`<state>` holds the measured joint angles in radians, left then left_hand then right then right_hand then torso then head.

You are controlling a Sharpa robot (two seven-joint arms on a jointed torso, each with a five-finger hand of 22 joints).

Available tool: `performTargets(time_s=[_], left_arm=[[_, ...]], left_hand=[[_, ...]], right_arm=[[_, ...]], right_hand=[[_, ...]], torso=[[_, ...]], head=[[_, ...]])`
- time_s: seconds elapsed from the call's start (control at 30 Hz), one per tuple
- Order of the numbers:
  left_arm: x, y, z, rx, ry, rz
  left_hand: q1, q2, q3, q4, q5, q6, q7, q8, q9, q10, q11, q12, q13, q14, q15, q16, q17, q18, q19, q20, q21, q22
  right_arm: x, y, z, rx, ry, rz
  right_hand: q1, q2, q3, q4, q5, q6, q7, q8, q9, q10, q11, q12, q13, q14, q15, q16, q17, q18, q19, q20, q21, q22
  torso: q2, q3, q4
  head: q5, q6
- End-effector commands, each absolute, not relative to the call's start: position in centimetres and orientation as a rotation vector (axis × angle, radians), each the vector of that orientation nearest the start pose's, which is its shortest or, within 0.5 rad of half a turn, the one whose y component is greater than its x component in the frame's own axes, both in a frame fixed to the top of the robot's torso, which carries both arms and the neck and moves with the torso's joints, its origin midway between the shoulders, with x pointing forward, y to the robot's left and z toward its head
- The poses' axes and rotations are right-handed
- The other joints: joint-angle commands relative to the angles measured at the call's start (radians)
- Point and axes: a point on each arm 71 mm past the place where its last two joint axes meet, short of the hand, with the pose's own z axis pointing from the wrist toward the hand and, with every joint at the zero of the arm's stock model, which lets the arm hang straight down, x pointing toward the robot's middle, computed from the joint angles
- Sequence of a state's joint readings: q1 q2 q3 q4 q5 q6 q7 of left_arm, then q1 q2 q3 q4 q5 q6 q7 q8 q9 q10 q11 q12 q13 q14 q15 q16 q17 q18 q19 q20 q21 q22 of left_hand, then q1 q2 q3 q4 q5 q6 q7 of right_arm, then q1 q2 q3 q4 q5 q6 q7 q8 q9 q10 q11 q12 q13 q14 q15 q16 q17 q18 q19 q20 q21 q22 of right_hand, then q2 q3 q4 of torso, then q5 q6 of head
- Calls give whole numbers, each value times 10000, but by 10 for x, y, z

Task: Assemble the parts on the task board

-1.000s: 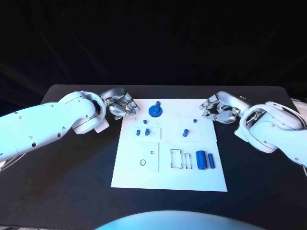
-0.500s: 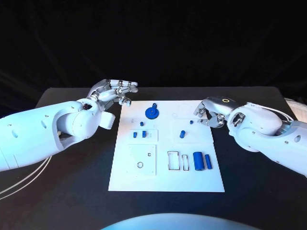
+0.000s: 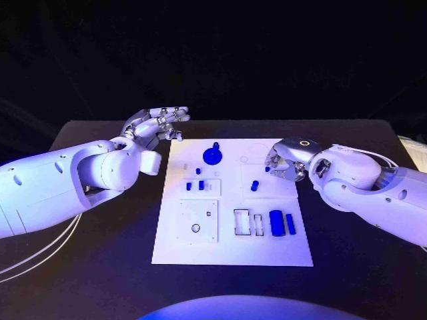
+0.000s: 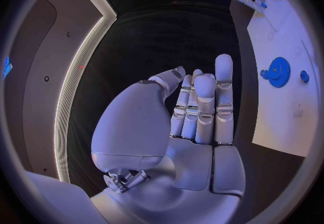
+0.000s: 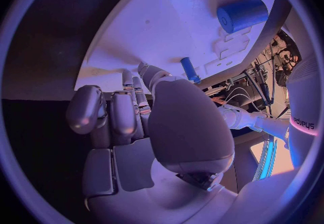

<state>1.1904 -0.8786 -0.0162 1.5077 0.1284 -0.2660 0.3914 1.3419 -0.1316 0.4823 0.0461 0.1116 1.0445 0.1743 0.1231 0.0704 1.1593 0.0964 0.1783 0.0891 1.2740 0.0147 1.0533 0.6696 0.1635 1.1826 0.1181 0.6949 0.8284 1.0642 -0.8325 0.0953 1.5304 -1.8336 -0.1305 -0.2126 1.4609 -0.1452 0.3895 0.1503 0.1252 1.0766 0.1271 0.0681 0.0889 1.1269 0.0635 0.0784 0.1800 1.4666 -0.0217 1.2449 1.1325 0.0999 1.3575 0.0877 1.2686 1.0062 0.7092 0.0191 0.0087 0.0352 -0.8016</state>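
Raised since earlier, left hand [image 3: 156, 125] hovers open-fingered beside task board [image 3: 231, 247].

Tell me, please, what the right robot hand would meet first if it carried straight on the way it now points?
Probably the small upright blue peg on the task board: the right robot hand points across the board toward it, though depth is hard to judge.

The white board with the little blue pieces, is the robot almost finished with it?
Not nearly, it seems. On the task board a blue gear sits at the far end and small pegs stand mid-board, perhaps already placed. Two blue cylinders lie loose at the near right, so those look left to do. The left hand is open and empty; the right hand is curled over the board's edge, holding nothing.
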Motion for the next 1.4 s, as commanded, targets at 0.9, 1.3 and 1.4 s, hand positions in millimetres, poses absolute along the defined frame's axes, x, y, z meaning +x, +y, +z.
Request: performTargets(time_s=[0.9,1.3,1.4], left_arm=[[494,229,-178,-13056,13510,-16054],[494,229,-179,-12992,13626,-16049],[494,229,-179,-12989,13647,-16047]], left_hand=[[58,56,-210,-98,3,-123,12,40,-19,-175,35,126,22,-155,9,-134,-190,200,-11,-9,-195,-108],[115,62,-238,-146,8,-144,18,40,-20,-203,39,148,23,-167,11,-140,-216,200,2,-9,-227,-133],[122,65,-241,-152,9,-146,19,40,-20,-207,40,151,23,-168,11,-140,-219,200,4,-9,-231,-136]], right_arm=[[474,-181,-218,-4961,17528,3501],[471,-178,-211,-4806,16624,3448],[469,-178,-208,-4699,16437,3588]], right_hand=[[320,544,964,-862,-282,1006,-156,304,260,1318,-176,133,-368,386,-113,109,143,1,129,-139,122,254],[176,542,1399,-1206,-501,1057,-150,240,316,1490,-177,-42,-475,385,-120,82,65,-15,168,-161,193,355],[155,534,1422,-1222,-510,1061,-146,236,319,1499,-175,-51,-480,384,-119,72,48,-16,171,-161,198,362]], torso=[[-6,3,-14],[-15,9,-13],[-13,13,-15]], head=[[8,-85],[-19,-126],[-13,-126]])
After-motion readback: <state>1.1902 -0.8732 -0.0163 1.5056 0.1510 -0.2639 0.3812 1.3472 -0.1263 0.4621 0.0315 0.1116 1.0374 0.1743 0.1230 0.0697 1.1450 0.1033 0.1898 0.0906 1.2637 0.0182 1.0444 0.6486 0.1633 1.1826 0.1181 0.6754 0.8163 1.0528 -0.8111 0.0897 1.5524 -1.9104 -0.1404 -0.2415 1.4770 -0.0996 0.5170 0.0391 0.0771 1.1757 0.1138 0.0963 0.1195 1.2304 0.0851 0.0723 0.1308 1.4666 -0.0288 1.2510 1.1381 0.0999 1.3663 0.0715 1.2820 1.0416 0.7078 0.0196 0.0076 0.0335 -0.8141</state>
